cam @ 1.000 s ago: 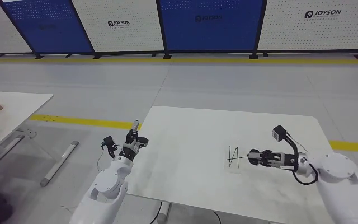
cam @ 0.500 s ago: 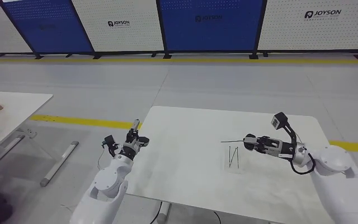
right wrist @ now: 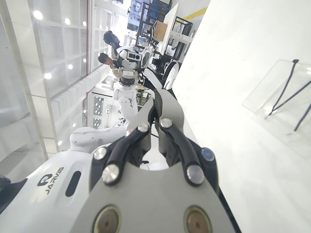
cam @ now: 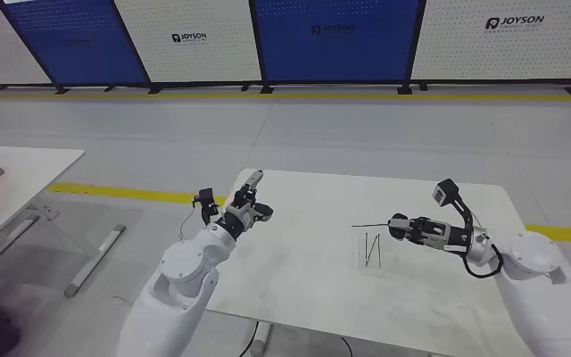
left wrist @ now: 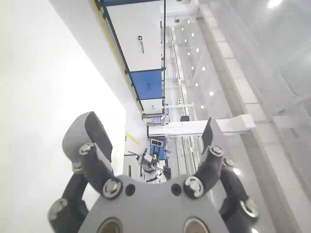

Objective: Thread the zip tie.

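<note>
The white surface [cam: 294, 268] stretches out in front of the robot. On its right half a clear tray [right wrist: 261, 98] lies flat, with spare zip ties [right wrist: 282, 88] inside. Just beyond the tray the right gripper [cam: 395, 225] hovers above the surface, its fingers pressed together on one end of the zip tie [cam: 370, 225], which sticks out level toward the middle of the surface. Well apart, over the far left corner, the left gripper [left wrist: 150, 122] is raised with its fingers spread. Past the surface lies grey floor [cam: 312, 134] crossed by a yellow line [cam: 134, 194], with another white table [cam: 31, 174] off to the left, then blue and white pegboard panels [cam: 335, 40]
</note>
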{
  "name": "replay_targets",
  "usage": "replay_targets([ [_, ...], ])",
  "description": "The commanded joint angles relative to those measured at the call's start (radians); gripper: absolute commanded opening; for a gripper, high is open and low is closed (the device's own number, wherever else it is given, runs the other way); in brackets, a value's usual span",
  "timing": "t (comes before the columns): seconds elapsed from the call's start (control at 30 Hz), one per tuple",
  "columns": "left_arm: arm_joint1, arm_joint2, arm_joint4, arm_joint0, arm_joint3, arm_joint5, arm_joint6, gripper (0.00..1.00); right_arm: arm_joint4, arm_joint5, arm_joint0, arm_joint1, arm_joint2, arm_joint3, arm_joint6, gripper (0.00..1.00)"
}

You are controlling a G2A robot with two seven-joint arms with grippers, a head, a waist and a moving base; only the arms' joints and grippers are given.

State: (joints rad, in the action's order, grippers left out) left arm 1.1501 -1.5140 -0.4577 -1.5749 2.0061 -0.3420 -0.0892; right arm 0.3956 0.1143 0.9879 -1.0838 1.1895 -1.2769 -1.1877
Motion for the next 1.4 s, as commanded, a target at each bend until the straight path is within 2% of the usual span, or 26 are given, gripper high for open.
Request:
replay_targets([
  [0.0, 0.0, -0.002, 0.0, -0.002, 0.0, 0.002, -0.009, 1.0, 0.0, 0.0, 0.0, 0.0, 0.0, 0.0, 0.0, 0.0],
  [0.27, 0.0, -0.002, 0.0, -0.002, 0.0, 0.002, -0.009, 1.0, 0.0, 0.0, 0.0, 0.0, 0.0, 0.0, 0.0, 0.0],
  [0.33, -0.002, 0.0, 0.031, 0.005, -0.001, 0.017, -0.023, 1.0, 0.0, 0.0, 0.0, 0.0, 0.0, 0.0, 0.0, 0.0],
  [0.4, -0.009, 0.006, 0.114, 0.02, -0.013, 0.025, -0.08, 1.0, 0.0, 0.0, 0.0, 0.0, 0.0, 0.0, 0.0, 0.0],
  [0.43, -0.016, 0.009, 0.188, 0.038, -0.025, 0.019, -0.134, 1.0, 0.0, 0.0, 0.0, 0.0, 0.0, 0.0, 0.0, 0.0],
  [0.5, -0.026, 0.014, 0.278, 0.066, -0.056, 0.013, -0.223, 1.0, 0.0, 0.0, 0.0, 0.0, 0.0, 0.0, 0.0, 0.0],
  [0.6, -0.036, 0.031, 0.372, 0.106, -0.121, 0.024, -0.308, 1.0, 0.0, 0.0, 0.0, 0.0, 0.0, 0.0, 0.0, 0.0],
  [0.63, -0.036, 0.037, 0.379, 0.12, -0.144, 0.031, -0.316, 1.0, 0.0, 0.0, 0.0, 0.0, 0.0, 0.0, 0.0, 0.0],
  [0.67, -0.033, 0.045, 0.365, 0.141, -0.176, 0.032, -0.285, 1.0, 0.0, 0.0, 0.0, 0.0, 0.0, 0.0, 0.0, 0.0],
  [0.7, -0.03, 0.055, 0.358, 0.149, -0.19, 0.032, -0.271, 1.0, 0.0, 0.0, 0.0, 0.0, 0.0, 0.0, 0.0, 0.0],
  [0.87, -0.03, 0.055, 0.358, 0.149, -0.19, 0.032, -0.271, 1.0, 0.006, 0.0, 0.008, -0.003, -0.01, -0.018, 0.023, 0.0],
  [1.0, -0.03, 0.055, 0.358, 0.149, -0.19, 0.032, -0.271, 1.0, -0.009, 0.021, -0.024, -0.028, -0.088, -0.056, 0.131, 0.0],
  [1.03, -0.03, 0.055, 0.358, 0.149, -0.19, 0.032, -0.271, 1.0, -0.018, 0.026, -0.041, -0.04, -0.125, -0.057, 0.18, 0.0],
  [1.13, -0.03, 0.055, 0.358, 0.149, -0.19, 0.032, -0.271, 1.0, -0.036, 0.022, -0.097, -0.077, -0.231, -0.026, 0.288, 0.0],
  [1.2, -0.03, 0.055, 0.358, 0.149, -0.19, 0.032, -0.271, 1.0, -0.031, 0.008, -0.139, -0.103, -0.297, 0.022, 0.313, 0.0],
  [1.37, -0.03, 0.055, 0.358, 0.149, -0.19, 0.032, -0.271, 1.0, -0.029, 0.002, -0.146, -0.107, -0.308, 0.032, 0.311, 0.0],
])
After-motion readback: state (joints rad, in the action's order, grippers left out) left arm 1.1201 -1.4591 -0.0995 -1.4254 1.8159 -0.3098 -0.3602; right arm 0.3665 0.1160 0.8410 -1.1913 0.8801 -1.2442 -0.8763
